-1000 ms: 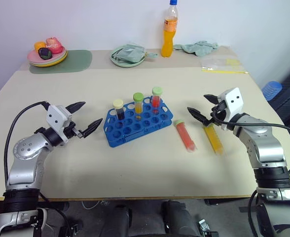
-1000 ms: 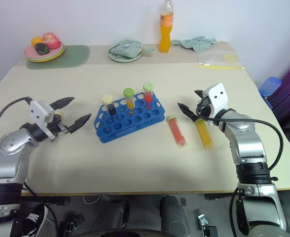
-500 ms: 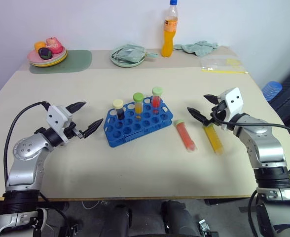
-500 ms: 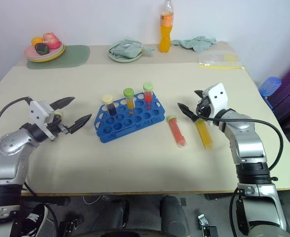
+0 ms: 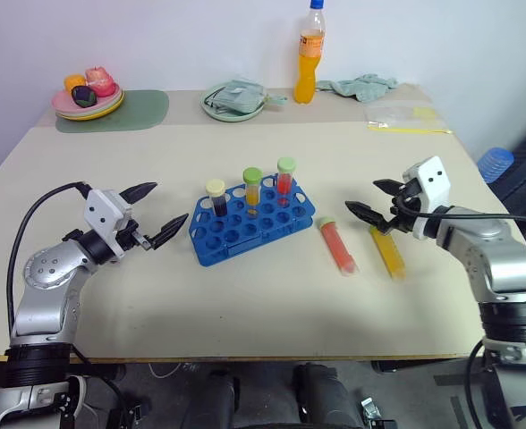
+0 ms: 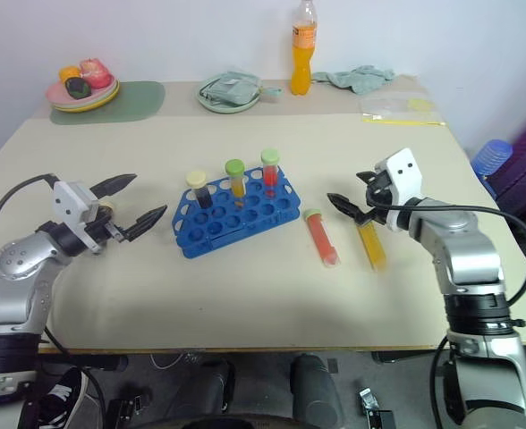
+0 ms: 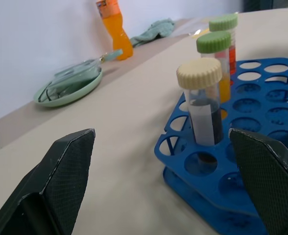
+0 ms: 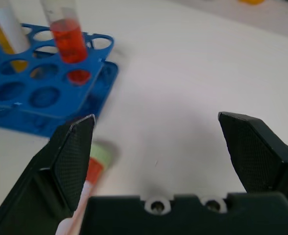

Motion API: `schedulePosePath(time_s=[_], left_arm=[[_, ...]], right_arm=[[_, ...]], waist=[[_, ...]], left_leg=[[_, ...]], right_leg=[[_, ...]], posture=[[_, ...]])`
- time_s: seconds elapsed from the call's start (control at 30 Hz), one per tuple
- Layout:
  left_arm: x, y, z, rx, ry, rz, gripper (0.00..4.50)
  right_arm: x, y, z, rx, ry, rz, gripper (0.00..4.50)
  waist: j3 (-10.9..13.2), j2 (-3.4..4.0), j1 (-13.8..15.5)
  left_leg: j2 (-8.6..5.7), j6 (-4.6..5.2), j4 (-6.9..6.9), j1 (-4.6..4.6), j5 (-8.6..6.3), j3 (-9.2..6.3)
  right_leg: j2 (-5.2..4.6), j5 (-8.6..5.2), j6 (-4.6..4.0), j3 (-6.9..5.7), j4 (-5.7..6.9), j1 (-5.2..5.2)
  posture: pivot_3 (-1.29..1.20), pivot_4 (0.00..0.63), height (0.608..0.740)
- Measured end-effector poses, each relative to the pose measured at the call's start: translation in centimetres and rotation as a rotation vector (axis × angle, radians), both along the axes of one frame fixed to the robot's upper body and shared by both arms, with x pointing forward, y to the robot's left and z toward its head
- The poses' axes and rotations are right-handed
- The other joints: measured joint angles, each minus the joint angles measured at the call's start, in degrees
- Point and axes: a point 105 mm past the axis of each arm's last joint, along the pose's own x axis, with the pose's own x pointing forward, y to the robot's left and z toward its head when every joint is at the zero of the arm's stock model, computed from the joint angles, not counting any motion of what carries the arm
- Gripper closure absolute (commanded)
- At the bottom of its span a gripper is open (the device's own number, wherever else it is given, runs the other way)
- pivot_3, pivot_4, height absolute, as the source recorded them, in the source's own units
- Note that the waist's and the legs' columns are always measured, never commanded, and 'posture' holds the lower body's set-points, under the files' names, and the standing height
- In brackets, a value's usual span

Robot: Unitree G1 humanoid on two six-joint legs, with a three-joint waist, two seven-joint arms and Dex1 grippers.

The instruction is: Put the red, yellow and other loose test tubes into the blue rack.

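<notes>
The blue rack (image 5: 250,223) stands mid-table with three capped tubes upright in its second row from the back: a dark one (image 5: 216,198), a yellow one (image 5: 251,186) and a red one (image 5: 285,176). To its right, a loose red tube (image 5: 337,246) and a loose yellow tube (image 5: 388,251) lie flat on the table. My right gripper (image 5: 361,195) hovers open just above the far ends of these two, tilted down, touching neither. In the right wrist view the red tube's green cap (image 8: 101,155) shows beside one finger (image 8: 75,147). My left gripper (image 5: 171,202) stays open and empty left of the rack.
Along the back edge are a fruit plate (image 5: 86,94) on a green mat, a green plate with a cloth (image 5: 233,98), an orange bottle (image 5: 308,54), a rag (image 5: 361,86) and a plastic bag (image 5: 406,116). A blue object (image 5: 496,163) sits beyond the right edge.
My right wrist has turned slightly and its elbow has swung outward, the gripper staying over the loose tubes. The left arm has not moved.
</notes>
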Motion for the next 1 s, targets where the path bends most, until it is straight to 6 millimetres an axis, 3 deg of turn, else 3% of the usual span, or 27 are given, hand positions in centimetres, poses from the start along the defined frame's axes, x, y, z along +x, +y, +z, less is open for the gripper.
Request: schedulePosePath(time_s=[0.13,0.3,0.9,1.0], left_arm=[[-0.2,-0.5,-0.1,-0.001,0.021,-0.037,0.0],[-0.3,-1.2,0.0,0.002,0.025,-0.068,0.0],[-3.3,-2.3,-0.3,0.028,0.127,-0.219,0.0],[-3.8,-2.5,-0.2,0.028,0.141,-0.251,0.0]], right_arm=[[-0.5,-0.4,0.7,-0.009,0.111,-0.077,0.04],[-1.2,0.7,3.1,-0.032,0.13,-0.073,0.04],[-3.0,4.0,2.4,-0.02,0.318,-0.049,0.04],[-2.4,4.2,2.4,-0.019,0.307,-0.093,0.04]], waist=[[0.0,0.0,-0.17],[0.01,0.01,-0.05],[0.0,0.01,-0.08],[0.0,0.01,-0.08]], left_leg=[[0.0,0.0,0.0,-0.02,0.0,0.02],[0.02,0.0,-0.04,-0.07,0.0,0.0],[0.08,0.0,0.13,-0.75,0.01,0.01],[0.08,0.01,0.15,-0.75,0.01,0.02]], right_leg=[[0.01,-0.04,-0.1,0.01,-0.01,-0.03],[0.02,-0.04,-0.09,-0.01,-0.11,-0.05],[0.1,0.33,-0.1,-0.04,-0.48,-0.48],[0.09,0.32,-0.17,-0.03,-0.49,-0.48]], posture=[[0.0,0.15,0.74],[0.0,0.15,0.74],[0.0,0.15,0.74],[0.0,0.15,0.74]])
